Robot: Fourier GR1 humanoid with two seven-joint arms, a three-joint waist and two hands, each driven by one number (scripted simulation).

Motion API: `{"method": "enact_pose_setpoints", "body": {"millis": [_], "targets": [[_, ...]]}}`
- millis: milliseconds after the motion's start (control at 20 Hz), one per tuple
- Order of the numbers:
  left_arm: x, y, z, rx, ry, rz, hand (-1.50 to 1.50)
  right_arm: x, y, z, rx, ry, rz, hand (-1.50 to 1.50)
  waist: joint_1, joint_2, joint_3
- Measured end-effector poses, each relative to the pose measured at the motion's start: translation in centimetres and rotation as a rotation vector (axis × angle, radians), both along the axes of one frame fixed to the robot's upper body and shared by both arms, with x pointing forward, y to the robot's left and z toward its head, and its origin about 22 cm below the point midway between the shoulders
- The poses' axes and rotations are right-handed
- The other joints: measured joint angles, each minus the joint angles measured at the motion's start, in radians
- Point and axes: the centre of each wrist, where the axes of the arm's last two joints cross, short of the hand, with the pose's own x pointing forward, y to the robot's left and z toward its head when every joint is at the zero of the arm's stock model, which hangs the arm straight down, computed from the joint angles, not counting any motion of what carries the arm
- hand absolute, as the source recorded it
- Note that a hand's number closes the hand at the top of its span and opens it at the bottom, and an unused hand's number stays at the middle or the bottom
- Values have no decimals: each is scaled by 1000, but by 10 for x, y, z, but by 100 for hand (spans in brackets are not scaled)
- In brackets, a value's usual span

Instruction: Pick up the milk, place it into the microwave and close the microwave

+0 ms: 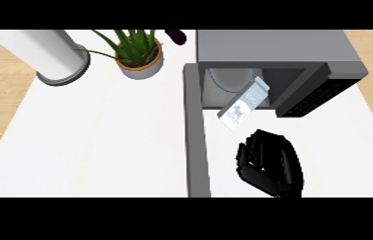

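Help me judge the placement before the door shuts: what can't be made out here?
- Head view: far end of the milk visible inside the opening; whether it rests on the floor inside is unclear.
- Microwave door: edge-on, lower end cut off by the view's edge.
- Left hand: outside the view.
- Right hand: forearm cut off below.

Roll [51,54] back left; plant [140,61] beside it; microwave [270,46] back right, door [197,135] out forward; milk [244,105] in its opening; right hand [271,162] before it

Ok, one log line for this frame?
milk: tilted at microwave opening | door: open | right hand: in front of milk, contact unclear | left hand: not in view
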Motion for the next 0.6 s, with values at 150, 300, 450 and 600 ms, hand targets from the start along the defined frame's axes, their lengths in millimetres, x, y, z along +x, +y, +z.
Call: {"method": "enact_pose_setpoints", "body": {"millis": [150,300,450,600], "targets": [[-6,7,0,3,-4,13,-150,5,17,20,-7,-20,-12,150,3,0,0],[-10,8,0,7,2,14,-150,22,31,30,-25,-51,-34,150,7,1,0],[-7,16,-5,10,3,21,-150,38,35,34,-59,-49,-77,150,7,2,0],[-3,23,-1,18,9,22,-150,61,38,34,-109,-42,-141,150,10,4,0]]}}
